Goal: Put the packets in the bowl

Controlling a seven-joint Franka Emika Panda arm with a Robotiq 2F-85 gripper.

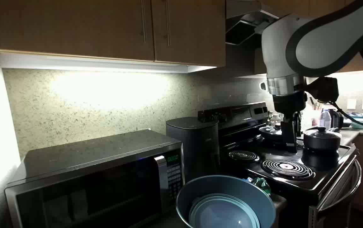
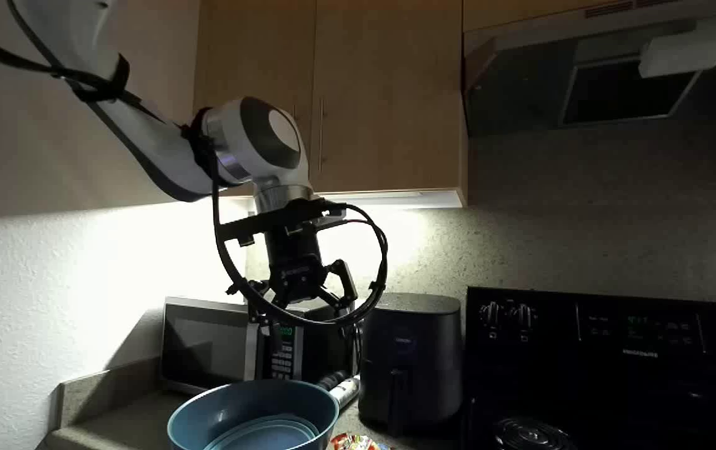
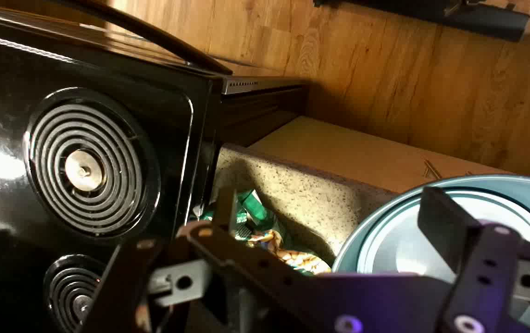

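Note:
The large blue-grey bowl [image 1: 189, 198] stands on the counter in both exterior views [image 2: 207, 409]. Paler round pieces lie inside it; no packet shows in it. A green crinkly packet [image 1: 261, 185] lies beside it on the stove side. In the wrist view green packet material [image 3: 255, 210] with a brown-white part lies on the counter, partly hidden behind a finger. An orange-red packet [image 2: 352, 442] shows at an exterior view's bottom edge. My gripper [image 2: 304, 320] is open and empty, pointing down above. In the wrist view the gripper [image 3: 332, 210] has one finger over the packets, one over the bowl.
The microwave [image 1: 105, 148] and dark air fryer [image 1: 195, 142] stand behind the bowl. A bottle [image 2: 346, 390] lies between them. The black stove [image 3: 167, 138] adjoins the counter and bears a dark lidded pot [image 1: 321, 141]. Cabinets [image 1: 73, 28] hang above.

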